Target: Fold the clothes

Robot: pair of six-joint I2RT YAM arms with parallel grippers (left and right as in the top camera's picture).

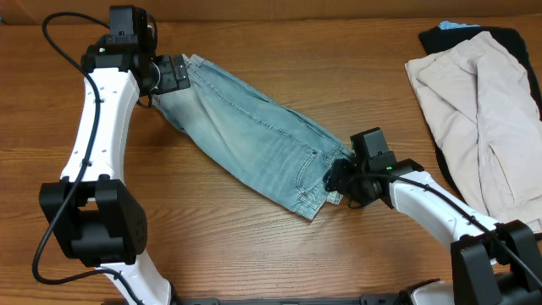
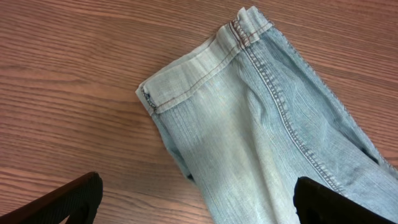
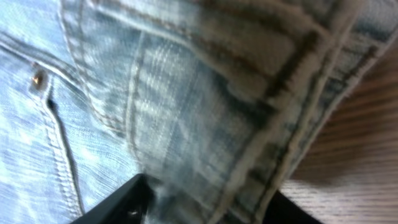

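- Denim shorts (image 1: pixel 254 135) lie flat as one long diagonal strip on the tabletop (image 1: pixel 279 254). One end sits under my left tool (image 1: pixel 174 74), the other at my right tool (image 1: pixel 343 180).
- Left tool: jaws spread wide, holding nothing. In its wrist view the fingertips (image 2: pixel 68 199) straddle the cloth, with the stitched band (image 2: pixel 186 81) just ahead of them.
- Right tool: the thick denim edge is bunched between its fingers (image 3: pixel 118 202). That view is blurred, so I can't tell whether it's clamped or loose.
- My read: the step in hand is pulling the strip to the right across the table, before the end-over-end fold, halving the strip.
- To do the fold well:
  - The strip looks doubled, so bite every layer at the edge. Catching only the top one would peel it open.
  - Grip close to the tabletop and square to the edge.
  - Lift just enough to clear the cloth and carry along the strip's own line, not across it.
  - Lay edge on edge before letting go.
  - Keep the left tool either pinning its end or fully clear, not half in the way.
- Beige garment (image 1: pixel 474 102) lies on a black garment (image 1: pixel 517 38), well apart on the far side of the right tool from the shorts. Keep the swing away from that pile.
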